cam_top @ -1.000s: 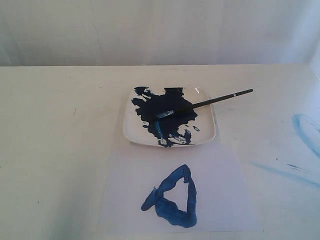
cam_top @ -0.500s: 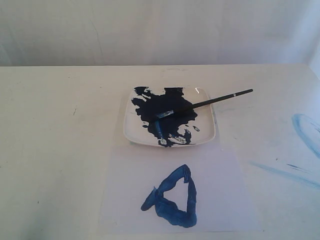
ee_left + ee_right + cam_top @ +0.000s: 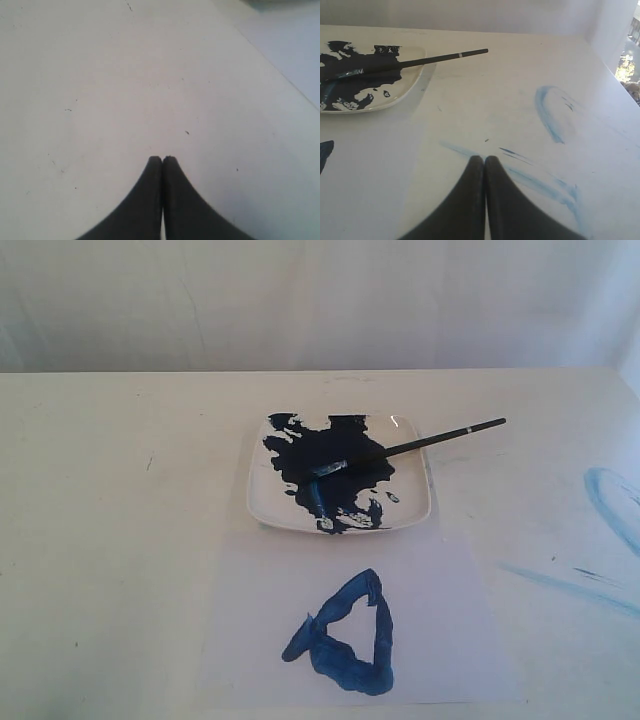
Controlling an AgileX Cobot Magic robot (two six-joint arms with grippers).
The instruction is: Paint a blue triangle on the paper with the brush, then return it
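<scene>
A rough dark-blue triangle (image 3: 345, 638) is painted on the whitish paper (image 3: 440, 620) at the table's front. Behind the sheet, the black-handled brush (image 3: 420, 444) lies across the square white plate (image 3: 415, 510), tip in the navy paint splash (image 3: 335, 465), handle sticking out past the plate's right side. The brush (image 3: 425, 61) and plate (image 3: 412, 82) also show in the right wrist view. My right gripper (image 3: 484, 159) is shut and empty, away from the brush over faint blue streaks. Over bare table, my left gripper (image 3: 162, 159) is shut on nothing. Neither gripper shows in the exterior view.
Light-blue streaks (image 3: 575, 585) and a curved light-blue smear (image 3: 610, 502) mark the table to the right of the paper. A white backdrop (image 3: 320, 300) rises behind the table's far edge. The table's right edge (image 3: 615, 75) shows in the right wrist view.
</scene>
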